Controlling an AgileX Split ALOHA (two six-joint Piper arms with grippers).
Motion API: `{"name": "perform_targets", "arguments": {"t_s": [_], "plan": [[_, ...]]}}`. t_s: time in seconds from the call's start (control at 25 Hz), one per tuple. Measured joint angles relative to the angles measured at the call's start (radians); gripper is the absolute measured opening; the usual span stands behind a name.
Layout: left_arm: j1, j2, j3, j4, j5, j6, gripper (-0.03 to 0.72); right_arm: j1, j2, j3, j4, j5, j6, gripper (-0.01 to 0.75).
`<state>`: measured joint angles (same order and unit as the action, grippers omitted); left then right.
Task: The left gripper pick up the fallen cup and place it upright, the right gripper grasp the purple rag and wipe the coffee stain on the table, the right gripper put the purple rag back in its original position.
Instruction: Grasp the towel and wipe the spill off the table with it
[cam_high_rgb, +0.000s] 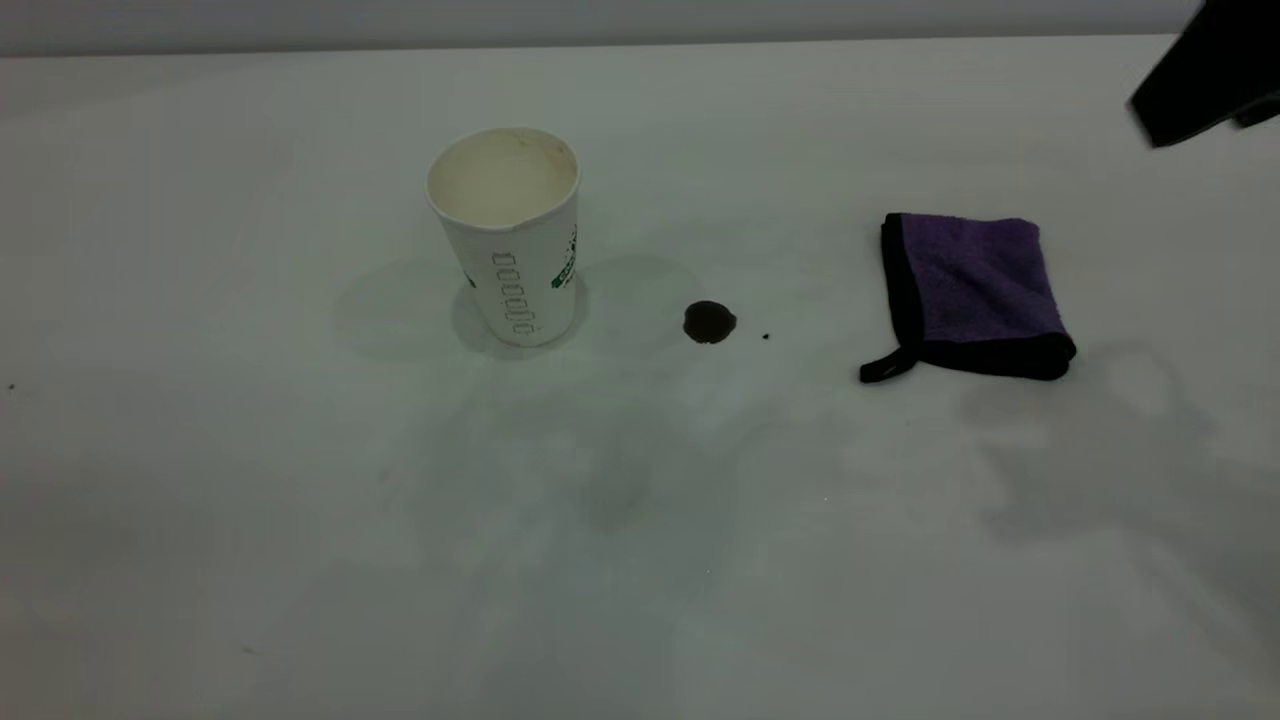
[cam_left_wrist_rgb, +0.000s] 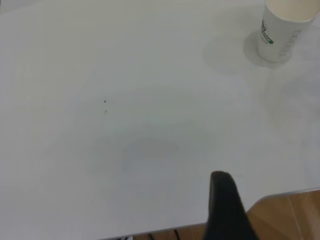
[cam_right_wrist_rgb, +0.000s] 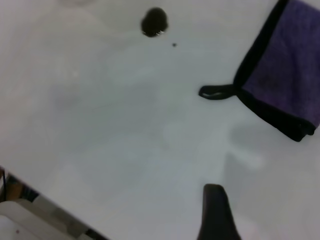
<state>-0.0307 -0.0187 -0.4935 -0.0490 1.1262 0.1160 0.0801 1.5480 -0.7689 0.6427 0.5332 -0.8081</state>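
Note:
The white paper cup (cam_high_rgb: 505, 235) stands upright on the table (cam_high_rgb: 300, 520), left of centre; it also shows in the left wrist view (cam_left_wrist_rgb: 280, 32). The small dark brown coffee stain (cam_high_rgb: 709, 322) lies to its right, also in the right wrist view (cam_right_wrist_rgb: 154, 22). The folded purple rag (cam_high_rgb: 975, 290) with black edging lies flat further right, also in the right wrist view (cam_right_wrist_rgb: 287, 75). The right gripper (cam_high_rgb: 1205, 80) hangs above the table's far right corner, away from the rag. The left gripper is outside the exterior view. Each wrist view shows one bare black finger (cam_left_wrist_rgb: 225, 205) (cam_right_wrist_rgb: 215, 210) holding nothing.
A tiny dark speck (cam_high_rgb: 766, 336) lies just right of the stain. The table's edge and a wooden floor (cam_left_wrist_rgb: 290, 215) show in the left wrist view. Faint grey smudges mark the tabletop in front of the cup.

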Motion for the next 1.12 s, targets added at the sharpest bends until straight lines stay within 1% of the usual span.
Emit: {"name": "perform_targets", "arguments": {"t_s": [0.2,0.28,0.44,0.6,0.84,1.12], "plan": [[0.000,0.000,0.000,0.000,0.000,0.000,0.523,0.005,0.242,-0.111,-0.001,-0.035,0.009,0.549],[0.000,0.000,0.000,0.000,0.000,0.000,0.523,0.016,0.323,-0.152,-0.020,-0.063,0.061,0.549],[0.000,0.000,0.000,0.000,0.000,0.000,0.523,0.053,0.471,-0.248,-0.127,-0.085,0.191,0.549],[0.000,0.000,0.000,0.000,0.000,0.000,0.523,0.086,0.585,-0.352,-0.236,-0.084,0.286,0.549],[0.000,0.000,0.000,0.000,0.000,0.000,0.523,0.089,0.725,-0.526,-0.414,-0.084,0.397,0.549],[0.000,0.000,0.000,0.000,0.000,0.000,0.523,0.089,0.872,-0.688,-0.519,-0.067,0.438,0.549]]}}
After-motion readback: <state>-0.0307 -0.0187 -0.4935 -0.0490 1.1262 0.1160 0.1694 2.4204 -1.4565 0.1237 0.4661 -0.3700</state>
